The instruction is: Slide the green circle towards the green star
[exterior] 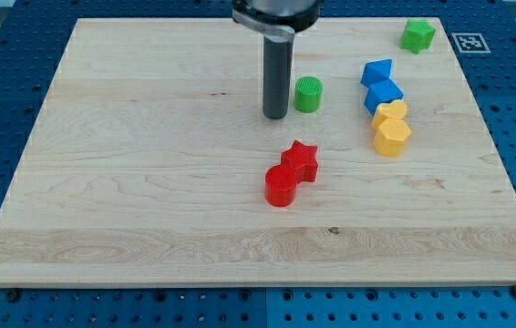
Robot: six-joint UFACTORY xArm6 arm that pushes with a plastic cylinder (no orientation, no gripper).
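The green circle (308,95) stands on the wooden board (149,164) above centre. The green star (417,35) sits near the board's top right corner. My tip (275,117) rests on the board just left of the green circle, a small gap between them. The rod rises straight up to the view's top.
Two blue blocks (381,84) and two yellow blocks (391,128) form a column right of the green circle. A red star (301,160) and a red circle (281,186) touch each other below my tip. A marker tag (469,42) lies beyond the board's top right corner.
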